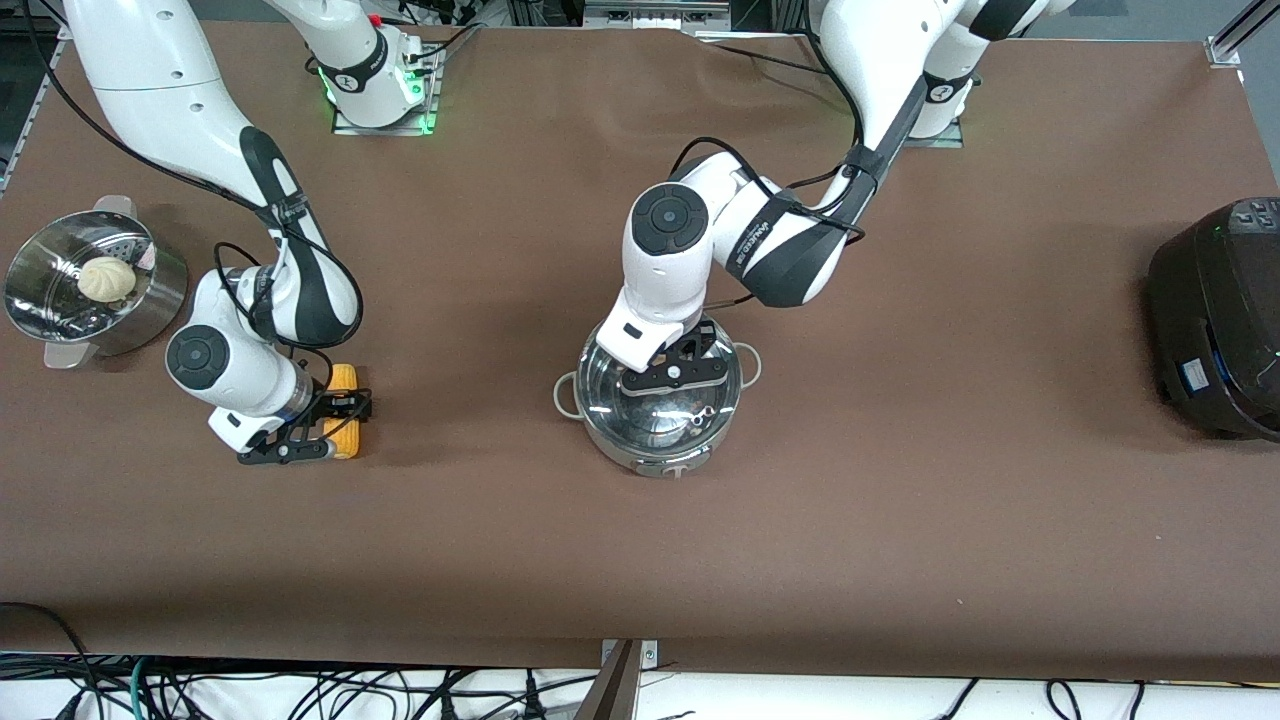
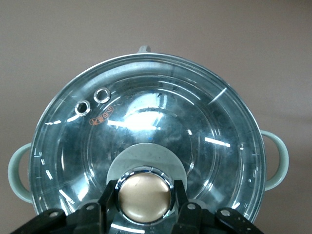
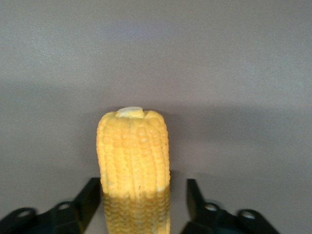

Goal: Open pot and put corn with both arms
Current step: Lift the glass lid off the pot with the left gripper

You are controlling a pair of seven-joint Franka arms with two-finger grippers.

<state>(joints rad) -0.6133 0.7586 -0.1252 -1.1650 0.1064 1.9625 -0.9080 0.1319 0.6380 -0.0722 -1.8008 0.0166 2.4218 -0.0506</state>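
The steel pot [image 1: 610, 425] stands mid-table with its glass lid [image 2: 146, 117] on. My left gripper [image 1: 672, 375] is down on the lid, and in the left wrist view this gripper [image 2: 144, 199] has a finger against each side of the tan knob [image 2: 144, 192], shut on it. The yellow corn [image 1: 343, 378] lies on the table toward the right arm's end. My right gripper [image 1: 335, 420] is low over the corn. In the right wrist view this gripper [image 3: 144, 204] is open, with its fingers [image 3: 194, 195] on either side of the corn [image 3: 132, 151] and a gap showing.
A perforated steel steamer basket [image 1: 140, 310] with a pale bun [image 1: 107, 278] stands at the right arm's end of the table. A large black cooker [image 1: 1220, 320] stands at the left arm's end. The brown tabletop [image 1: 900, 500] runs to the front edge.
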